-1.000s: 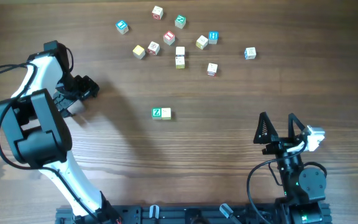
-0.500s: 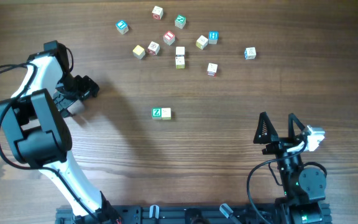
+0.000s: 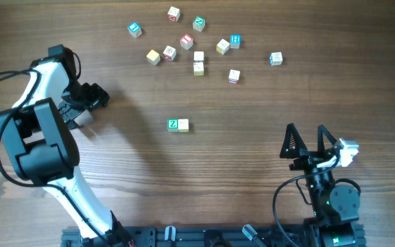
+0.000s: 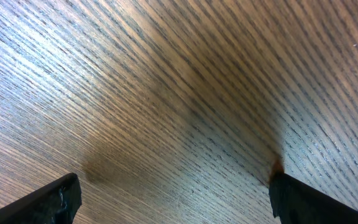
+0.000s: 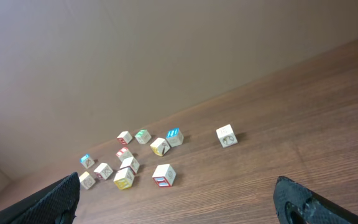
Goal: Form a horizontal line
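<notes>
The line (image 3: 178,125) is showing just two touching cubes, a green Z cube (image 3: 173,124) and a pale cube (image 3: 183,125). The left gripper (image 4: 174,202) and right gripper (image 3: 306,134) are gaping wide, holding nothing.

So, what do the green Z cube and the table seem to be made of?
The green Z cube looks like pale wood with a printed matte face, though too small to be sure. The table shows brown wood grain, slightly glossy; perhaps veneer or laminate.
</notes>
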You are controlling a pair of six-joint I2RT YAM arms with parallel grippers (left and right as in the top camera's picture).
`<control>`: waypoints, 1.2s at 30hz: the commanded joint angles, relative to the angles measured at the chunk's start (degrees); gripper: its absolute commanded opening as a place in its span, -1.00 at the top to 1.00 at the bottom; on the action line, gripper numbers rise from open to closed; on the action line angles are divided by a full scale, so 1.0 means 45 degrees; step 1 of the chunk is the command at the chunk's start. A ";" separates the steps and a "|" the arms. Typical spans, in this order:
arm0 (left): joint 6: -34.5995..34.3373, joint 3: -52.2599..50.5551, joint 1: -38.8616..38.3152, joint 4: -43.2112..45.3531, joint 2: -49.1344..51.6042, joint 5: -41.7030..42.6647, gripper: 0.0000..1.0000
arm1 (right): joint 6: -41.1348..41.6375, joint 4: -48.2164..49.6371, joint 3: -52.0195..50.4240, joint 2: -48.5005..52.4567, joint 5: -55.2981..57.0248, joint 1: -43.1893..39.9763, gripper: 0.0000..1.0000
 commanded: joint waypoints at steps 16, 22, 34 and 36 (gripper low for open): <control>-0.0005 -0.0151 0.0097 0.0092 0.0272 -0.0413 -1.00 | -0.1137 -0.6076 1.2478 0.7800 -0.1749 -0.0053 -1.00; -0.0005 -0.0151 0.0097 0.0092 0.0272 -0.0413 -1.00 | -0.2516 -1.1890 2.2576 1.4013 -0.1836 -0.0053 -1.00; 0.0000 -0.0151 0.0097 0.0092 0.0272 -0.0413 -1.00 | -0.3424 -1.6869 3.1168 2.2998 -0.1831 -0.0053 -1.00; 0.0000 -0.0151 0.0097 0.0092 0.0272 -0.0413 -1.00 | -0.3424 -1.6602 3.1168 2.3615 -0.1826 -0.0053 -0.99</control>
